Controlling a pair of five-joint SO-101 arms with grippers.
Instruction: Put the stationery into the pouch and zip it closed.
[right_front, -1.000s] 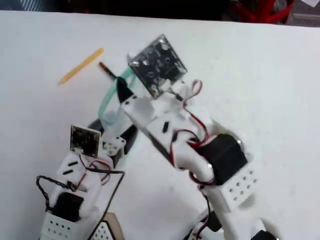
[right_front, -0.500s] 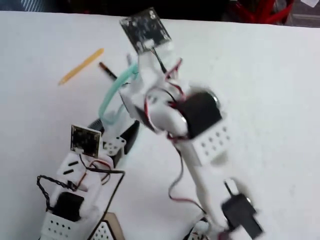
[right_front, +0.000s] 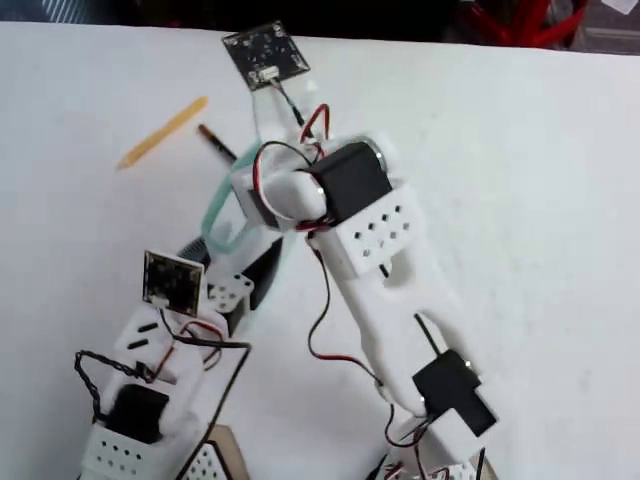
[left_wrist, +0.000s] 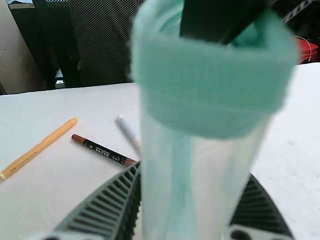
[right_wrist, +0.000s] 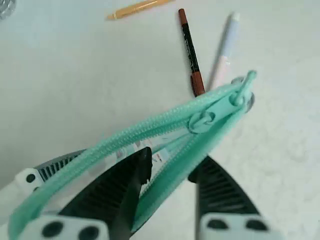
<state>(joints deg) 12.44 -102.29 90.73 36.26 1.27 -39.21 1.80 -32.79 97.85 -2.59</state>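
Entry: I hold mint pouch, zip open, pinched in jaws of left gripper, right gripper open around its rim; hazard: squeezed mouth may refuse pens lying on worktop.

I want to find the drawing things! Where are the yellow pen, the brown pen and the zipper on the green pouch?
yellow pen (right_front: 163, 132), high view, middle of its barrel.
brown pen (left_wrist: 102, 149), left wrist view, middle of its barrel.
zipper (right_wrist: 202, 120), right wrist view, on the slider.

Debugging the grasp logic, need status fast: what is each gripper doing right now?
Left gripper: closed, holding the pouch.
Right gripper: open, around the pouch's zip edge.
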